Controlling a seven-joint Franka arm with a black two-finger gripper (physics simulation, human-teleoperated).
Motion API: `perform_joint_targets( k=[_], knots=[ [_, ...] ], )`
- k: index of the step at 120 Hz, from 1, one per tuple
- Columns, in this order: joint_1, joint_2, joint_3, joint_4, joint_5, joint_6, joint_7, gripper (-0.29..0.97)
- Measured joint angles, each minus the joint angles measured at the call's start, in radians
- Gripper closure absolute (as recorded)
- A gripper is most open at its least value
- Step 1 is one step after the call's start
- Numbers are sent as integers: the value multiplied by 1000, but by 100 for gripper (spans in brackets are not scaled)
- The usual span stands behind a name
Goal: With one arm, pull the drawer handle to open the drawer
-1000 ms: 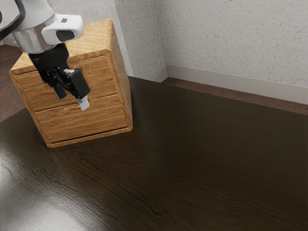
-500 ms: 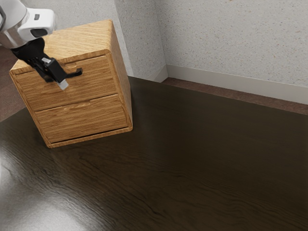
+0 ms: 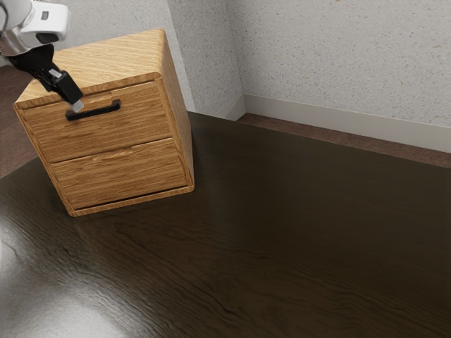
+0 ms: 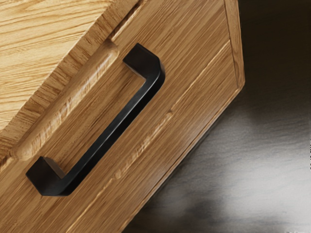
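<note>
Shows gripper (image 3: 74, 104) at exterior view's upper left, angled down toward the front of wooden cabinet (image 3: 130, 56). Puts its tip just above the left end of black drawer handle (image 3: 94, 110), very close; can't tell whether touching. Can't tell how far apart the jaws stand from this angle. Shows no hold on anything. In wrist view, gives the handle whole and bare: a flat black bar lying diagonally across the top drawer (image 4: 189, 82), both bent ends set into the wood. Reads the top drawer as shut, front flush with the cabinet face. Finds lower drawer (image 3: 120, 176) right beneath, also flush. Places the cabinet at the far left of dark glossy table (image 3: 282, 232), near the corner of pale speckled wall (image 3: 338, 49), turned a little so its right side shows.
</note>
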Motion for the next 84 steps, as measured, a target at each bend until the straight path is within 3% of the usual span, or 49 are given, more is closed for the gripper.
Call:
perform_joint_targets(
  k=[84],
  knots=[
    [-33,52,75,19,-28,36,162,0]
  ],
)
